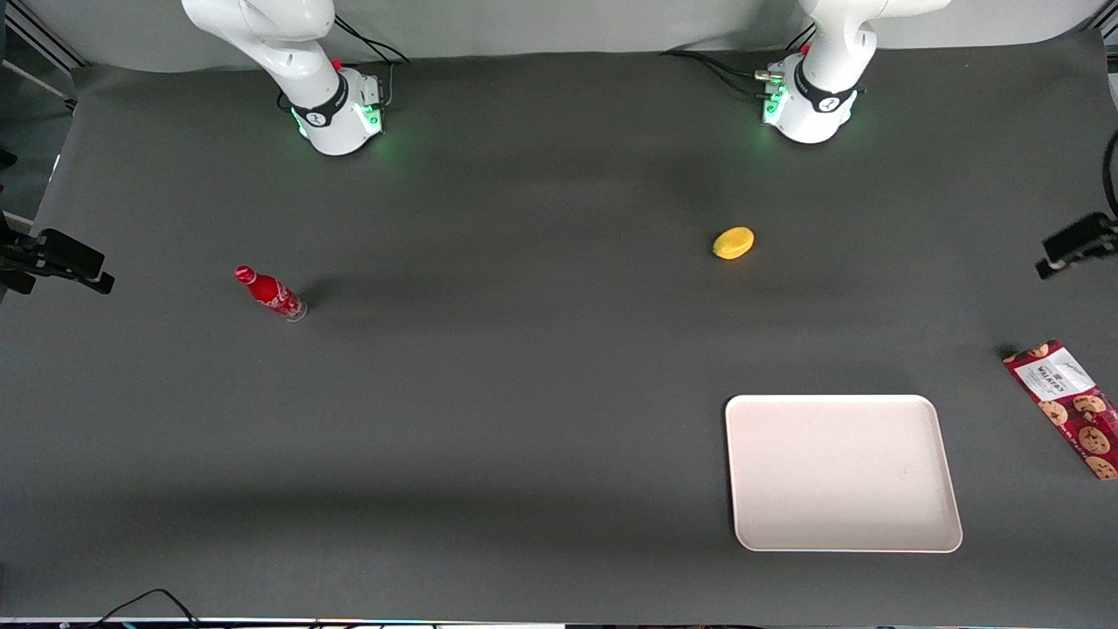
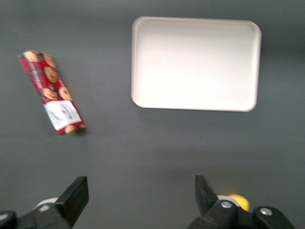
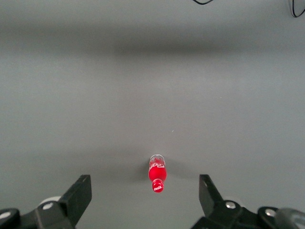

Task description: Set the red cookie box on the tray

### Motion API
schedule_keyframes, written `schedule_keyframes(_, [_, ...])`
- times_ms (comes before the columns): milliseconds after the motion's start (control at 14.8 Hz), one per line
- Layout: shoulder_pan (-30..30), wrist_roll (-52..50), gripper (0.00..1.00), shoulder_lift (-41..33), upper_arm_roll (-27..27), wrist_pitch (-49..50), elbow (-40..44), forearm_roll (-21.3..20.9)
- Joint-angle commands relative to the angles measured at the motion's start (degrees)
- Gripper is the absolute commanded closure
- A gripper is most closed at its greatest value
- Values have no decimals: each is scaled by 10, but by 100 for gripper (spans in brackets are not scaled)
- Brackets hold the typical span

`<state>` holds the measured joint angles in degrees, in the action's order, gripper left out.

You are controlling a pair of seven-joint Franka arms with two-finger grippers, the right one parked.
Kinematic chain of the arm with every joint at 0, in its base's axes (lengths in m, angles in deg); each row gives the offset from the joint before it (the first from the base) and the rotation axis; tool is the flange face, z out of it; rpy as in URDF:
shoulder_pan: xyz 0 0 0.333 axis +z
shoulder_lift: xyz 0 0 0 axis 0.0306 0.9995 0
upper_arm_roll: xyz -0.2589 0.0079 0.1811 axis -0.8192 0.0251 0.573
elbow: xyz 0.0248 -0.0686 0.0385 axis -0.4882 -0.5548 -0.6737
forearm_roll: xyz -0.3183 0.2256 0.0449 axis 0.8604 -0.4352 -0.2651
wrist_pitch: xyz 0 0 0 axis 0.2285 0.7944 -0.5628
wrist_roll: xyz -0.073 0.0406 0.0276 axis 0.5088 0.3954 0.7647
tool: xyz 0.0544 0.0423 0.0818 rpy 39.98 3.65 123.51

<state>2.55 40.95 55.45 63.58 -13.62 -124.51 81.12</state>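
Note:
The red cookie box (image 1: 1064, 408) lies flat on the dark table mat at the working arm's end, beside the tray and apart from it, partly cut off by the front view's edge. It also shows whole in the left wrist view as the cookie box (image 2: 51, 91), white label end nearest the gripper. The off-white tray (image 1: 843, 472) sits empty near the front camera; its bare floor shows as the tray (image 2: 195, 62). My left gripper (image 2: 139, 188) hangs high above the mat, open wide, nothing between its fingers. It shows in the front view.
A yellow lemon-like object (image 1: 734, 243) lies between the working arm's base and the tray, and shows by one finger as the yellow object (image 2: 238, 201). A small red cola bottle (image 1: 270, 293) stands toward the parked arm's end. A black gripper overhangs the table edge.

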Motion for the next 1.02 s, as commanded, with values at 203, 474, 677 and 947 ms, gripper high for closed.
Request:
schedule_keyframes(203, [39, 5, 0, 169, 64, -97, 120, 14])
schedule_keyframes(474, [90, 4, 0, 276, 65, -116, 218, 37])
schedule_keyframes(677, [130, 7, 0, 331, 64, -188, 227, 90])
schedule_keyframes(947, [151, 34, 0, 399, 64, -250, 228, 118])
